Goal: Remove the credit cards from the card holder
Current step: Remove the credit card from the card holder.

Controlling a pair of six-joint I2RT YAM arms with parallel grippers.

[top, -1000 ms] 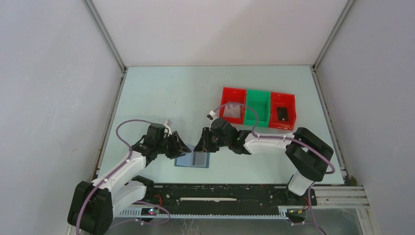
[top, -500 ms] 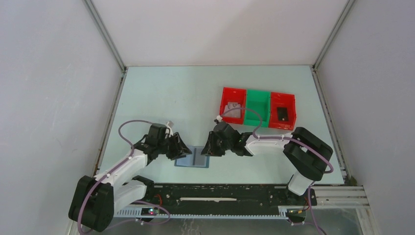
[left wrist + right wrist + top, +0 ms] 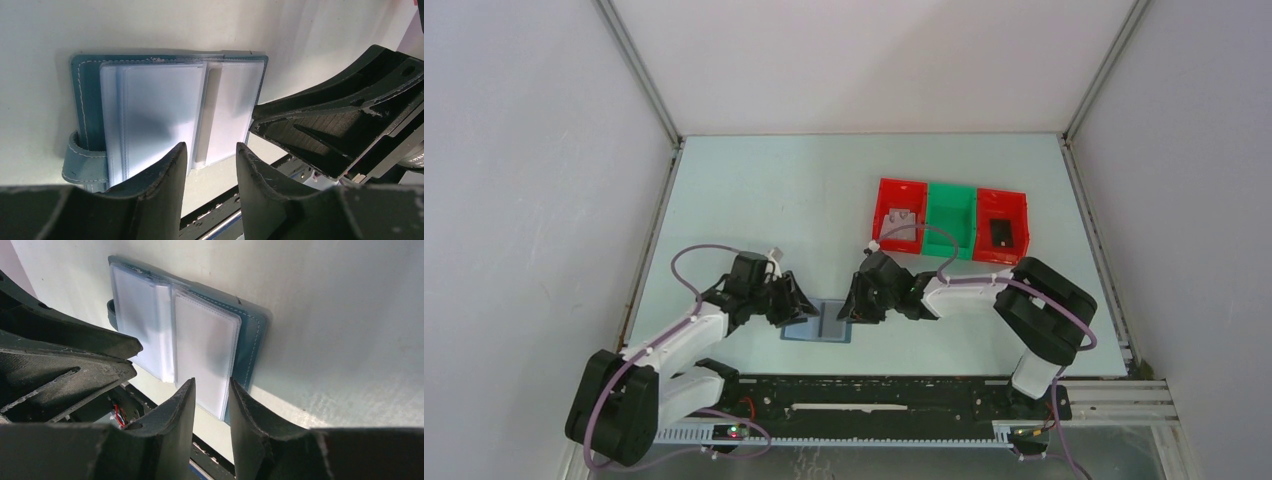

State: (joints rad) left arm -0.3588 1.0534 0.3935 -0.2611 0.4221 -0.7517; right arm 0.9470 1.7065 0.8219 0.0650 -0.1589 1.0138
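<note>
Both arms have edged in toward the card holder (image 3: pixel 822 328), which lies open and flat on the table (image 3: pixel 754 190) near its front edge, left gripper (image 3: pixel 211 150) at its left side, right gripper (image 3: pixel 212 385) at its right, each with fingers narrowly parted, gripping nothing.

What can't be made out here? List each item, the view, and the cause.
Any credit cards in the card holder: both wrist views, cloudy sleeves hide whether any remain.
Card holder's near edge: left wrist view, behind the left gripper.
Contents of the red bins: top view, too small.
</note>
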